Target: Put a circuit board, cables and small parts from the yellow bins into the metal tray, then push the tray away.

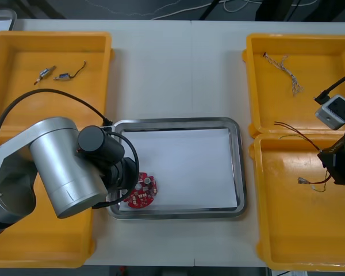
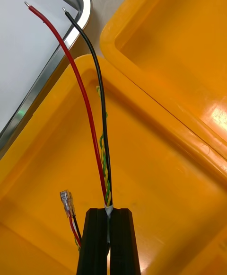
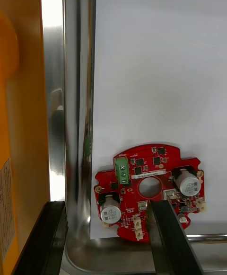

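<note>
Left wrist view: my left claw (image 3: 105,206) gapes over the board (image 3: 149,187) (lying in the tray (image 3: 75,90)); right wrist view: my right claw (image 2: 109,210) grips a cable (image 2: 106,180).

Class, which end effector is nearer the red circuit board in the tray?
Left. The left end effector is open over the circuit board; the right end effector is over a yellow bin, shut on a cable.

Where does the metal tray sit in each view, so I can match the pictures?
Front view: metal tray at mid-table, between the yellow bins.
Right wrist view: one rounded corner, beyond the cable that the right gripper holds.
Left wrist view: its rim and floor past the open left gripper, circuit board inside.
Shared landmark: the tray's white inside.
</note>
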Motion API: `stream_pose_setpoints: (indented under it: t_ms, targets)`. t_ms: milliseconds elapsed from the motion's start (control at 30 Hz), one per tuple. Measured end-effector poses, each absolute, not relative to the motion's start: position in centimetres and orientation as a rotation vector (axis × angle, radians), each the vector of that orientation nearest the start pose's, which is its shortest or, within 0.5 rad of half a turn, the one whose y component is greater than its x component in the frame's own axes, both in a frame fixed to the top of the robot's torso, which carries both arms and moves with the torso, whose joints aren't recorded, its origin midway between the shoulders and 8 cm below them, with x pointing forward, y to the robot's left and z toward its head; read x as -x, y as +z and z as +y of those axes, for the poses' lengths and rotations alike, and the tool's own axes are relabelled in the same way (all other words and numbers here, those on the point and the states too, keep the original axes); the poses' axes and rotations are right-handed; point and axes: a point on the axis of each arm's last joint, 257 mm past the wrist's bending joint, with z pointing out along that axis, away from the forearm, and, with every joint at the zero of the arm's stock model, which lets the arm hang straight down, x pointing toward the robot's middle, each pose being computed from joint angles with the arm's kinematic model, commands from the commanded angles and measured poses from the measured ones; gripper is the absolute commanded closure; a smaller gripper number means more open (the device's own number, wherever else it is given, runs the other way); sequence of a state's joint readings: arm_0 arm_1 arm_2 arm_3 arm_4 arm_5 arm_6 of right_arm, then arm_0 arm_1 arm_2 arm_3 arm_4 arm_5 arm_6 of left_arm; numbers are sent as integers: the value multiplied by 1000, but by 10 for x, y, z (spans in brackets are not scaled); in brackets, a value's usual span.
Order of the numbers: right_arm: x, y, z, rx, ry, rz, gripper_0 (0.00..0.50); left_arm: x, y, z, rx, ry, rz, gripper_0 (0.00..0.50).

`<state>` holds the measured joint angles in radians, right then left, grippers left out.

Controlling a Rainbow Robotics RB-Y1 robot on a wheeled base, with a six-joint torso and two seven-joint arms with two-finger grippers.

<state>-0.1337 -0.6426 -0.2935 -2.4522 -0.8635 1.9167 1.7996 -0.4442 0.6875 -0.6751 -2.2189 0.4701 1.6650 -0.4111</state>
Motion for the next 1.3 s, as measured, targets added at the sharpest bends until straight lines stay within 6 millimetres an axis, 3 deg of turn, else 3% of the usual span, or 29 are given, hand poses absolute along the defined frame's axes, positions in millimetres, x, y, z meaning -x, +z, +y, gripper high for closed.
stream_pose_setpoints:
  t_ms: [300, 767, 1300]
  targets:
    - [-358, -149, -285, 870, -94, 2397, 500, -387, -236, 141, 198, -129, 2656, 0]
    - [-344, -166, -247, 1146, -83, 2391, 500, -393, -173, 152, 236, -179, 2681, 0]
    - [-348, -150, -157, 1639, -174, 2117, 500, -428, -132, 225, 396, -92, 2574, 0]
